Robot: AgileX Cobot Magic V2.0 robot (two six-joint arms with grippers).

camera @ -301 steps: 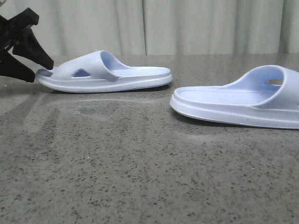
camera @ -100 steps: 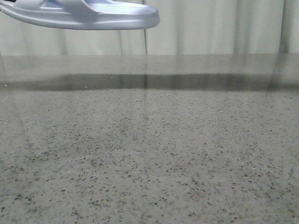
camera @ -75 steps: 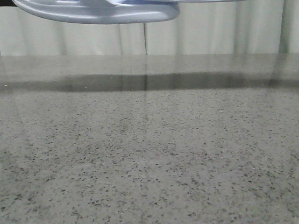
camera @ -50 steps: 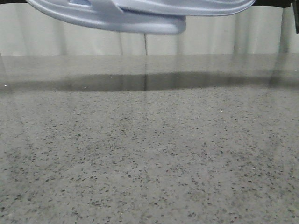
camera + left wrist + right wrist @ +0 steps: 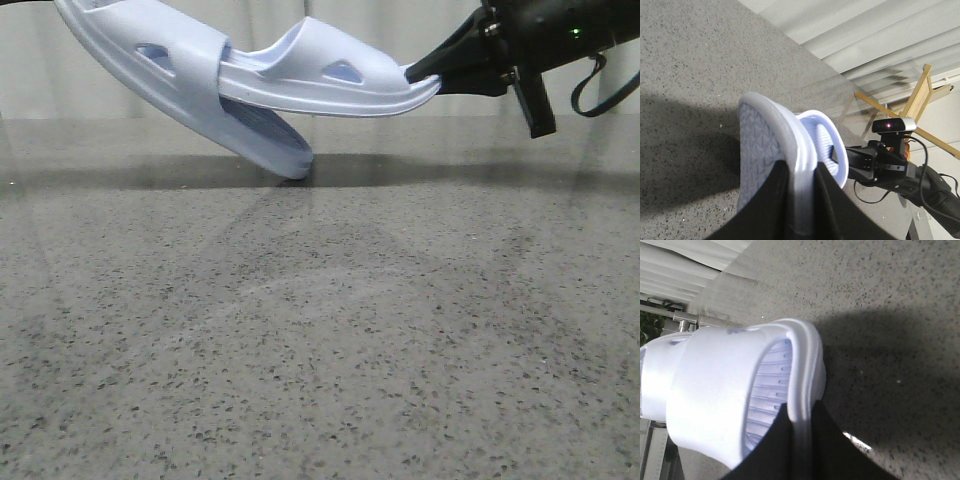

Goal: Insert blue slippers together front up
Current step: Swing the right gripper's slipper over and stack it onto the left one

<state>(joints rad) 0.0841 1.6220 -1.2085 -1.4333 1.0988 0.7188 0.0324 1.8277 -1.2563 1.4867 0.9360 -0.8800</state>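
Slippers nested in air over table (image 5: 320,330) | left slipper (image 5: 170,85) slopes down rightward, tip near surface | right slipper (image 5: 330,80) level, through its strap | left claw (image 5: 802,200) and right claw (image 5: 801,440) clamp slipper ends

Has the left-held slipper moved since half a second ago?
Yes. The left slipper has tipped down, its heel end now low against the table's far edge.
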